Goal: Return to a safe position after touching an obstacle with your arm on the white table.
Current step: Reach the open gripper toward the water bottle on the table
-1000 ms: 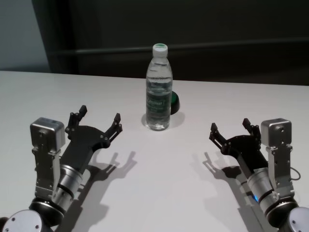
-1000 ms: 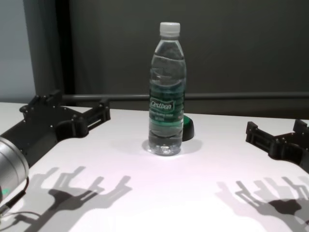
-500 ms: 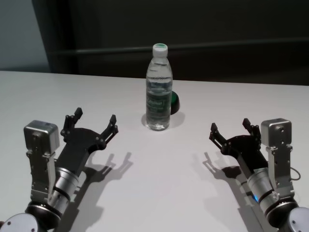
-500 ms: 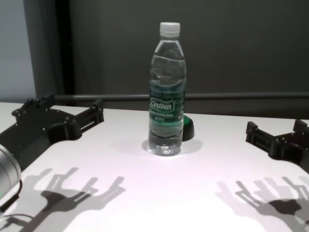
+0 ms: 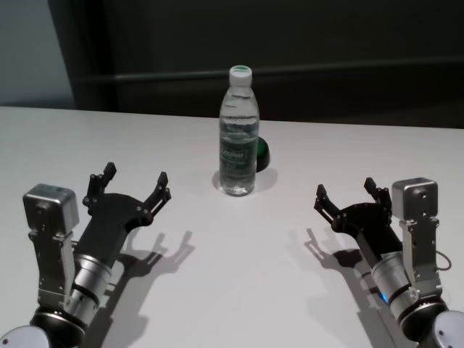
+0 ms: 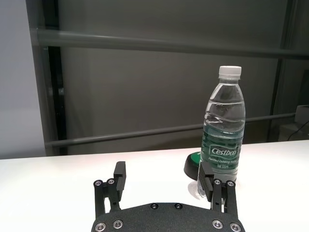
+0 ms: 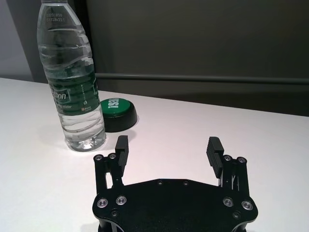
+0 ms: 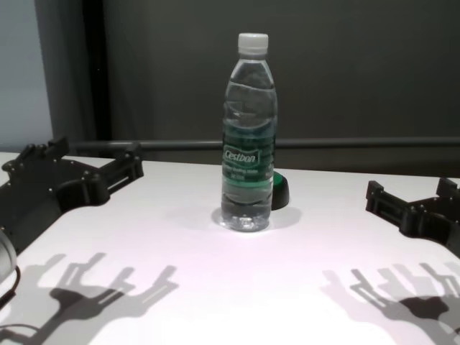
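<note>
The Cestbon water bottle [image 5: 238, 132] stands upright at centre frame on the white table [image 5: 239, 275], long axis vertical, white cap uppermost. A dark dome button with a green top [image 5: 262, 154] sits just behind it, to its right. The left gripper [image 5: 126, 191] hovers at lower left, jaws spread wide and empty, clear of the bottle. The right gripper [image 5: 348, 193] hovers at lower right, jaws likewise wide and empty.

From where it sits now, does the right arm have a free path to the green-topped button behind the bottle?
Probably yes. The right tool is open over the white table, and nothing lies between it and the green-topped button. The bottle stands on the button's left side, off that path.
</note>
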